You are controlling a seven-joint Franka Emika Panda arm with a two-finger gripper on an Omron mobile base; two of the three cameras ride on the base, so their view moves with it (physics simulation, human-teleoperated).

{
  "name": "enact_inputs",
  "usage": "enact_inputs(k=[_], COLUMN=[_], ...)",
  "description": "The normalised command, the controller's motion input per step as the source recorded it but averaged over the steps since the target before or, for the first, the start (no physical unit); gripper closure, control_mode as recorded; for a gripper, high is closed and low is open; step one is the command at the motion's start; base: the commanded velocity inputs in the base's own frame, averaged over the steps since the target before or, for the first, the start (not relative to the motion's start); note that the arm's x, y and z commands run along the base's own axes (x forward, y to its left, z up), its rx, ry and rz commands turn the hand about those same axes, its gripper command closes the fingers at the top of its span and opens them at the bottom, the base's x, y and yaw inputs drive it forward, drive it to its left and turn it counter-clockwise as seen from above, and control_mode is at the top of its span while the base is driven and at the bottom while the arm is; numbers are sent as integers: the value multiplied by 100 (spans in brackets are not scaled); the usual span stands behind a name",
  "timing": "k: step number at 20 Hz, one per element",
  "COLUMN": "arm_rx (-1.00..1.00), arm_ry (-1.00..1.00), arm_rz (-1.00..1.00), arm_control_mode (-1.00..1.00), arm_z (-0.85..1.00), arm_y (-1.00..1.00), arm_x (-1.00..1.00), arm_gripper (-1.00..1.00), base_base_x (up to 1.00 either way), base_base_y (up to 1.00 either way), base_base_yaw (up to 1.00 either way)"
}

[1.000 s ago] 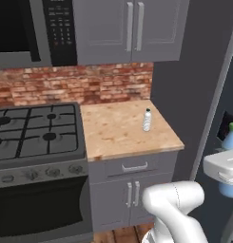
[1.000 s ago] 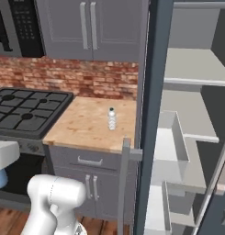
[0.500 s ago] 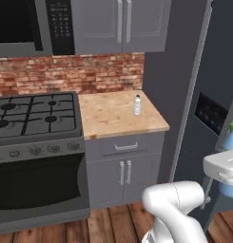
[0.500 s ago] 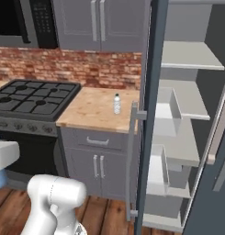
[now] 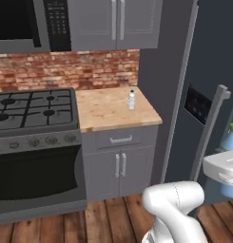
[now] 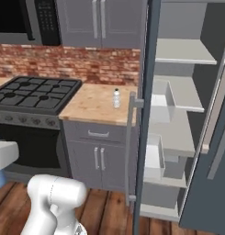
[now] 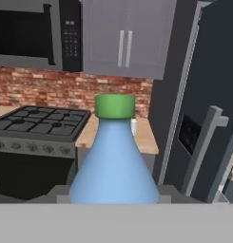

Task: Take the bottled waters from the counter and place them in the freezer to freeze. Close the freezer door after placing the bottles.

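Blue-tinted bottle (image 7: pixel 114 161) sits clamped in the gripper (image 7: pixel 114 199); clear bottle (image 5: pixel 131 100) stands on the counter (image 5: pixel 108 111)

No readable text anywhere — microwave keypad (image 7: pixel 70 35) shows only blurred pale marks, freezer door control panel (image 5: pixel 198 105) is a dark patch with faint specks. Both bottles — blue one (image 7: pixel 114 161), clear one (image 5: pixel 131 100) — carry no legible label.

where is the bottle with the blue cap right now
The blue-capped bottle stands upright on the wooden counter, near its back right part, between the stove and the open freezer door.
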Motion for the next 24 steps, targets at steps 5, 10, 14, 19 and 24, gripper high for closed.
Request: enact_inputs(k=[5, 10, 14, 19, 24], arm_rx=[0, 0, 0, 0, 0], arm_ry=[0, 0, 0, 0, 0], arm_rz=[0, 0, 0, 0, 0], arm_control_mode=[100, 100, 100, 100, 100], arm_z=[0, 0, 0, 0, 0], arm_y=[0, 0, 0, 0, 0], arm_x=[0, 0, 0, 0, 0], arm_gripper=[100, 100, 100, 100, 100], base_base_x=[-24, -26, -24, -17, 0], base_base_y=[-55, -63, -61, -62, -72], base_base_yaw=[-1, 0, 0, 0, 0])
